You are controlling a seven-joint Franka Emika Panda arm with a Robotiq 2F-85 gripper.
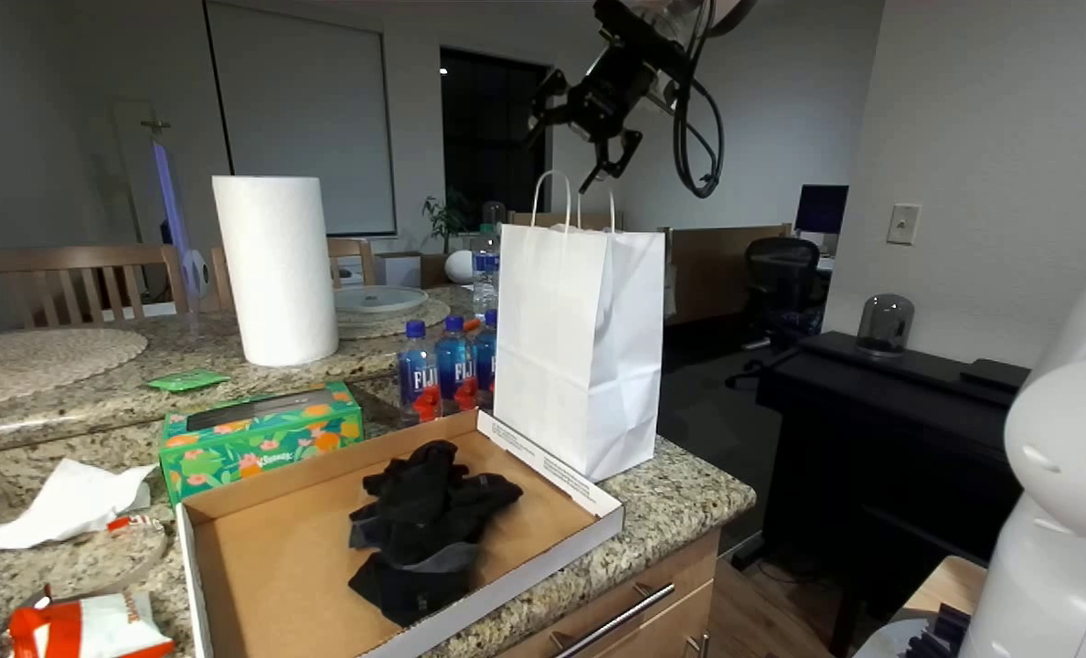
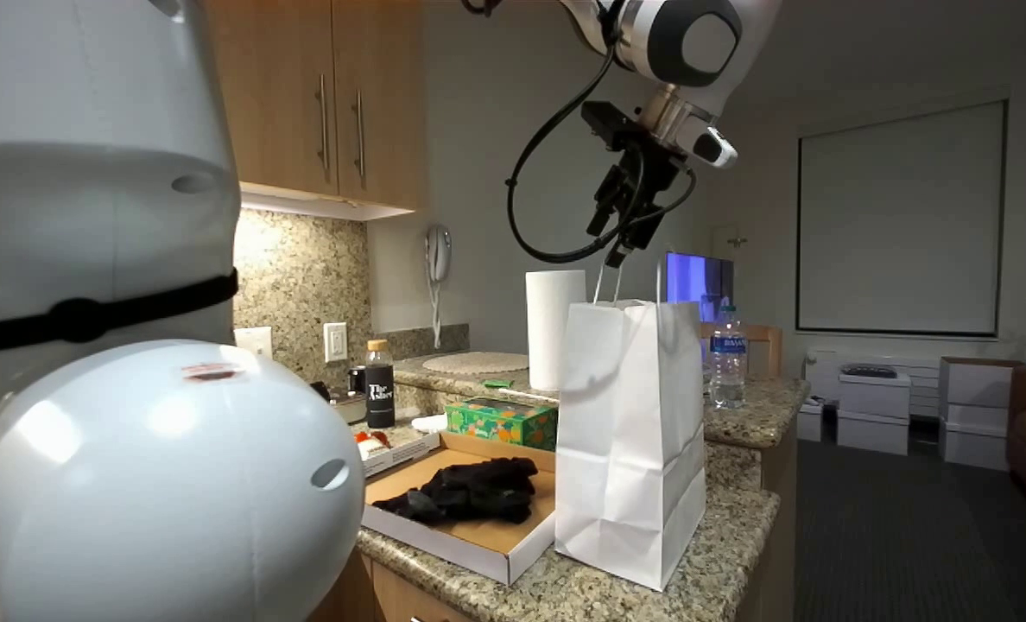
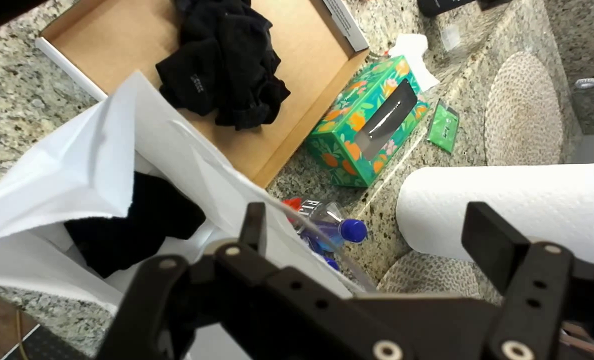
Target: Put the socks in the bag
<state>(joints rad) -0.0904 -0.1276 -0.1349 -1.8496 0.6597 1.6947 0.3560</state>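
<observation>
A pile of black socks lies in a shallow cardboard tray (image 1: pixel 269 557); the socks show in both exterior views (image 1: pixel 424 512) (image 2: pixel 478 488) and in the wrist view (image 3: pixel 227 65). A white paper bag with handles stands upright beside the tray in both exterior views (image 1: pixel 561 347) (image 2: pixel 621 449). The wrist view looks into the bag (image 3: pixel 82 155), where a black sock (image 3: pixel 142 220) lies. My gripper (image 1: pixel 558 165) is open and empty, above the bag's top near its handles. In the wrist view its fingers (image 3: pixel 369 227) are wide apart, with nothing between them.
A green floral tissue box (image 1: pixel 264 439) stands behind the tray. Several blue-capped bottles (image 1: pixel 456 361) stand close behind the bag. A tall paper towel roll (image 1: pixel 278 274) and a clear bottle (image 2: pixel 727 358) stand on the raised counter. The bag is near the counter's end (image 1: pixel 708 489).
</observation>
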